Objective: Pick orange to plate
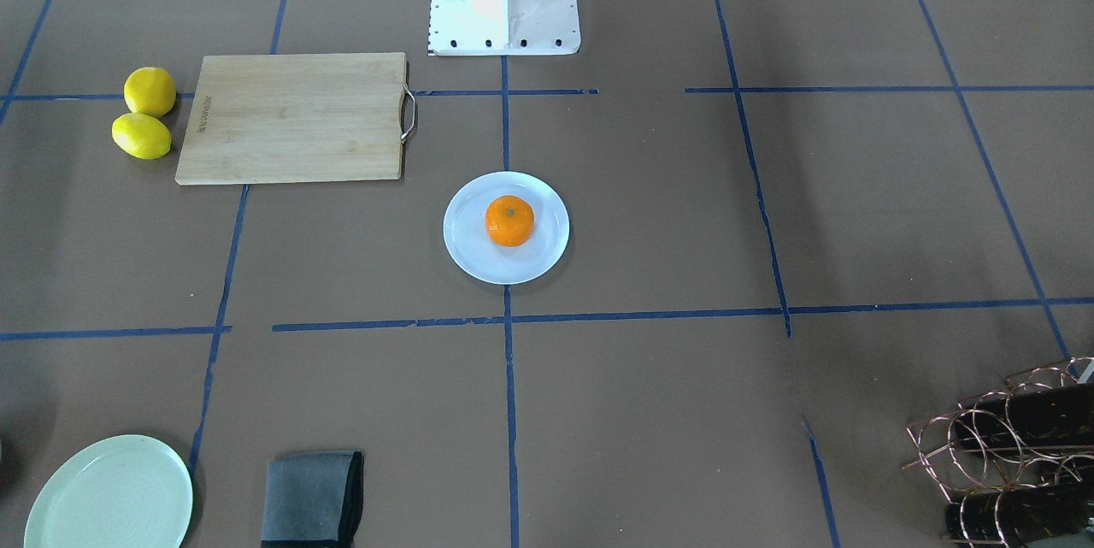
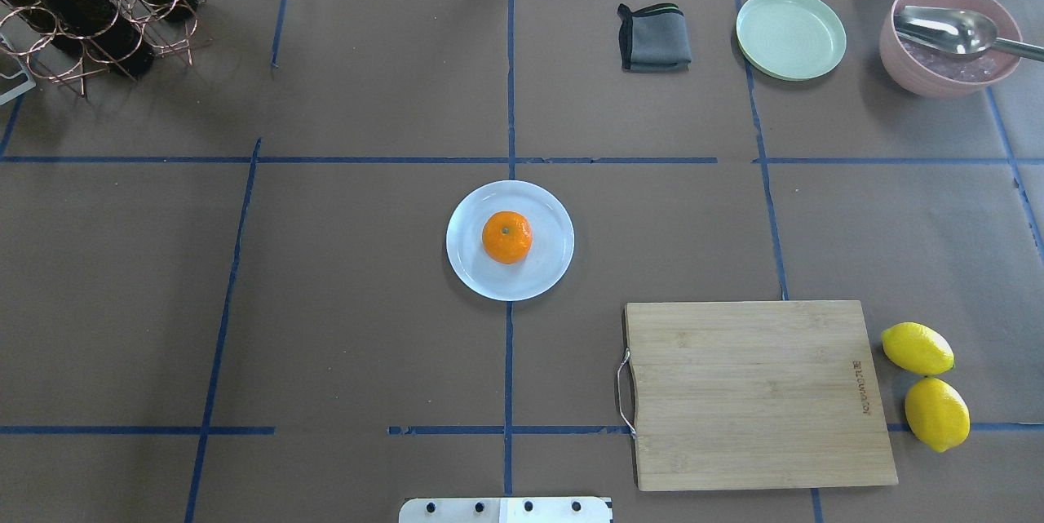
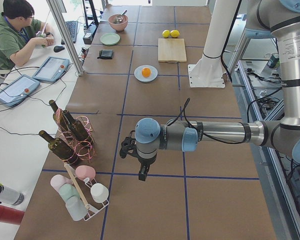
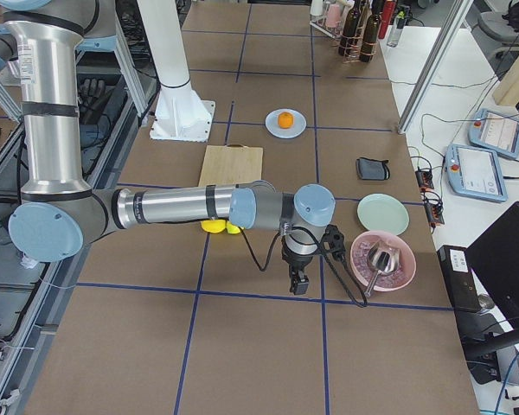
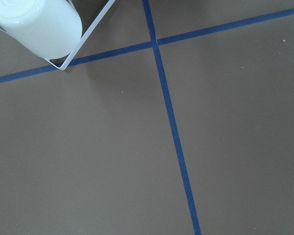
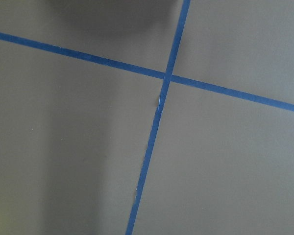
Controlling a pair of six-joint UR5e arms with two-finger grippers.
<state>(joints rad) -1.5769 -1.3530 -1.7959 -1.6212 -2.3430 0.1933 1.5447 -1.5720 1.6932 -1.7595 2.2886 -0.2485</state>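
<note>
Left gripper [image 3: 142, 175], right gripper [image 4: 299, 285] hang well off — spread or pressed together, impossible to tell — orange [image 2: 506, 237] sits centred on plate [image 2: 542, 270].

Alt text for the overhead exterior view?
An orange sits in the middle of a pale bluish-white plate at the view's centre. A cutting board and two lemons lie lower right; a wine rack, folded cloth, green plate and pink bowl line the top.

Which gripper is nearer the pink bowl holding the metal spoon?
Right. The right gripper hangs close by the pink bowl; the left gripper hangs at the opposite table end, by the white mug rack.
</note>
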